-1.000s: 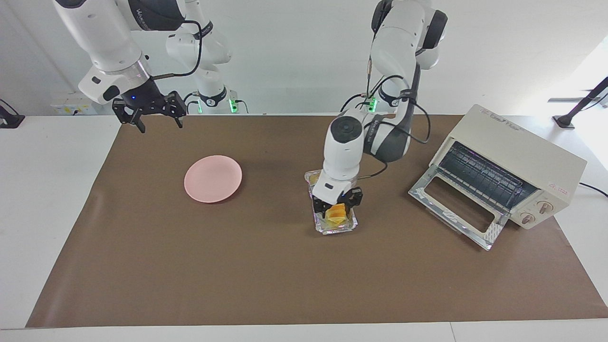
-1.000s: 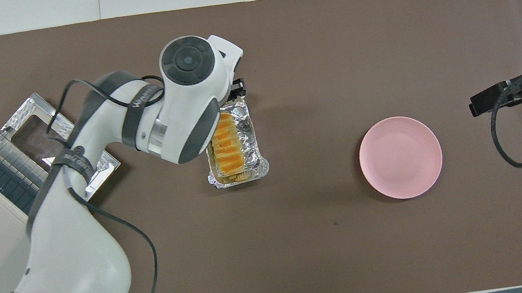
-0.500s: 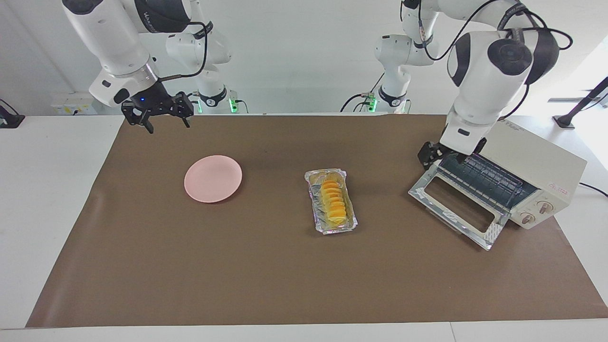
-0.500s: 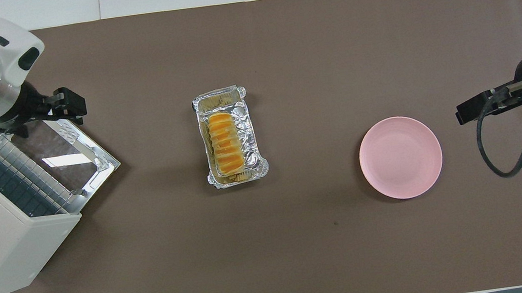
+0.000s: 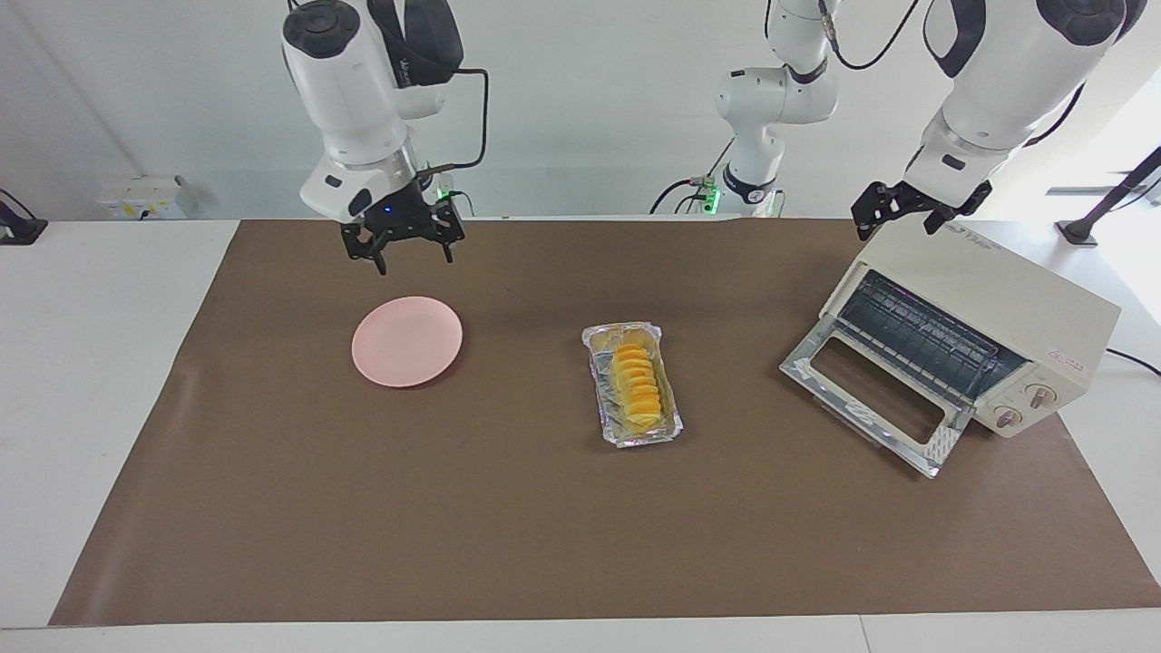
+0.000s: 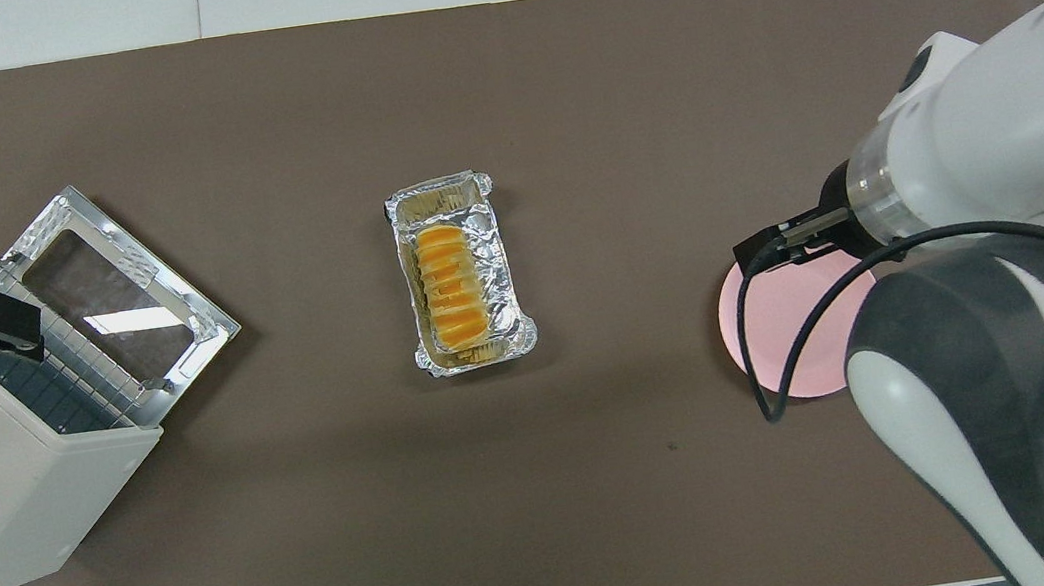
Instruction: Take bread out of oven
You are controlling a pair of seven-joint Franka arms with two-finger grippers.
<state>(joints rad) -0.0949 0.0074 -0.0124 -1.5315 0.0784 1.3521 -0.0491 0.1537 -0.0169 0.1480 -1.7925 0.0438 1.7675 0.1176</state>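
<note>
Left claw (image 5: 898, 213) off bread (image 5: 635, 376), up

Golden ridged bread (image 5: 635, 384) lies mid-table in foil tray (image 5: 667, 424) — cream oven (image 5: 989, 313) stands apart, door dropped open.

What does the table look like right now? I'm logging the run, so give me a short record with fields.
bread: lying in the foil tray, mid-table
oven: at the left arm's end, door dropped open, rack shows nothing on it
pink plate: bare, toward the right arm's end
left gripper: open, raised over the oven's top
right gripper: open, raised near the plate
</note>
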